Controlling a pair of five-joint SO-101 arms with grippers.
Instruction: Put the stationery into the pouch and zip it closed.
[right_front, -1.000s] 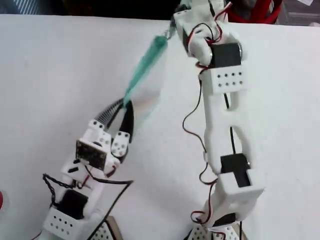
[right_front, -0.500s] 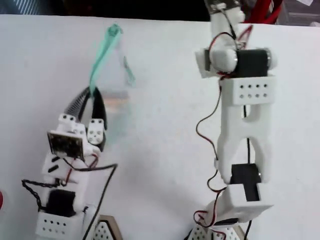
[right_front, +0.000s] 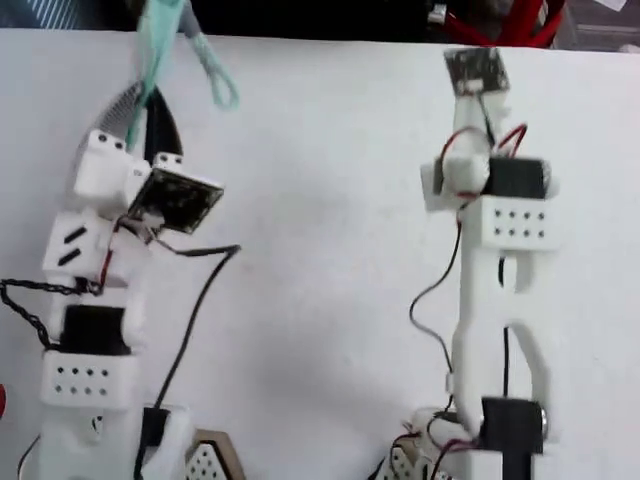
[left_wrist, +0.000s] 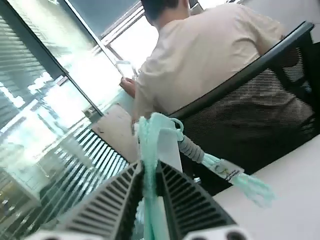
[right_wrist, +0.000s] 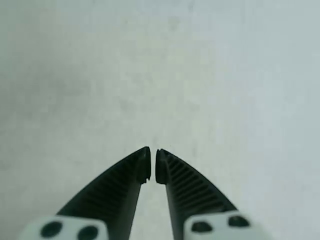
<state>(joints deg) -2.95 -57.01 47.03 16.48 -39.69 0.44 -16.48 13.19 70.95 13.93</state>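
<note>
The left gripper (left_wrist: 150, 172) is clamped on the edge of a teal-trimmed, translucent soft pouch (left_wrist: 150, 142), which is pinched between the two ribbed jaws and held upright, clear of the table. From the pouch's top a grey cord with a teal tassel (left_wrist: 239, 181) is seen hanging to one side. The right gripper (right_wrist: 152, 163) is closed to a thin slit with nothing between its jaws, and is pointed down at the bare white table (right_wrist: 210, 75).

One second ago the pouch was stretched between both grippers near the middle of the table. It has since been released by the right gripper, swung across by the left arm and lifted. In the high view the pouch (right_front: 156, 38) is now found at the far left of the table, above the left gripper (right_front: 148, 95), with the tassel (right_front: 214, 80) trailing beside it. The right arm has been drawn back and straightened on its own side.

Two arms, two grippers, one pouch and one tassel are counted.

The pouch is carried right at the table's far edge (right_front: 300, 38), over the dark band beyond it. A red frame (right_front: 500, 25) is seen past that edge near the right arm. A wide stretch of white tabletop (right_front: 330, 230) is left between the two arms.
</note>
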